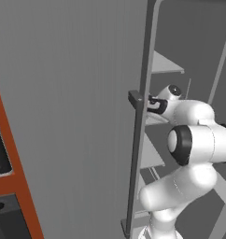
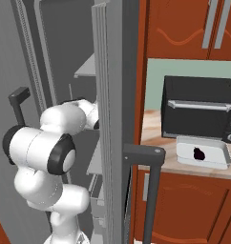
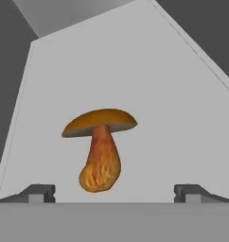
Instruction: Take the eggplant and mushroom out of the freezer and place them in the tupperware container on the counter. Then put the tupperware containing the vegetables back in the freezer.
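We see the mushroom, brown cap over a bulbous orange-tan stem, on a light grey freezer shelf; our end effector is released, its 2 fingertips spread wide.

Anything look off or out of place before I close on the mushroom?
Nothing stands out. The mushroom sits on the light grey freezer shelf, intact, between the open gripper tips. On the counter, the tupperware container sits level in front of the toaster oven, a dark item already inside.
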### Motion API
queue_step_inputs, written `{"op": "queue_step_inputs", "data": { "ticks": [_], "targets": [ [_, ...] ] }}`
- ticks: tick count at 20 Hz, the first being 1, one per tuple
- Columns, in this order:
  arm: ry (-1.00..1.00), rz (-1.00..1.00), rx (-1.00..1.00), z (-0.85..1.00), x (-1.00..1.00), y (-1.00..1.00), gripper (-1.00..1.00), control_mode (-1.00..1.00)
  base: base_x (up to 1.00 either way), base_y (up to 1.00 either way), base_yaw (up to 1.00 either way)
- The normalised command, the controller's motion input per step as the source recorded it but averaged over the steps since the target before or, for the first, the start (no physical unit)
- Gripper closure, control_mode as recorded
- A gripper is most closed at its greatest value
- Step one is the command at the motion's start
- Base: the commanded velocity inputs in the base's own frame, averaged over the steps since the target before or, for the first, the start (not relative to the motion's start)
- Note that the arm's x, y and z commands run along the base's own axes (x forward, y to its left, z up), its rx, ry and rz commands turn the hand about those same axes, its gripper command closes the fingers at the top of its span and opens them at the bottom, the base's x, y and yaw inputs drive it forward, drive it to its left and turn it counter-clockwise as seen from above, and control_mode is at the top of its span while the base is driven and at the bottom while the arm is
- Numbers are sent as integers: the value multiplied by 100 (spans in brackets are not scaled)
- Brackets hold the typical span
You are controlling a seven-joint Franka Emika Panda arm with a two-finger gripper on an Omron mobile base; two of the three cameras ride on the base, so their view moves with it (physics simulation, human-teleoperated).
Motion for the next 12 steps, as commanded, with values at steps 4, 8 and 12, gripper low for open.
{"op": "queue_step_inputs", "data": {
  "ticks": [4,8,12],
  "targets": [
    [6,7,1,-24,47,0,-100,-100,0,0,0],
    [5,5,0,-35,26,0,-100,-100,0,0,0],
    [4,3,0,-36,30,0,-100,-100,0,0,0]
  ]
}}
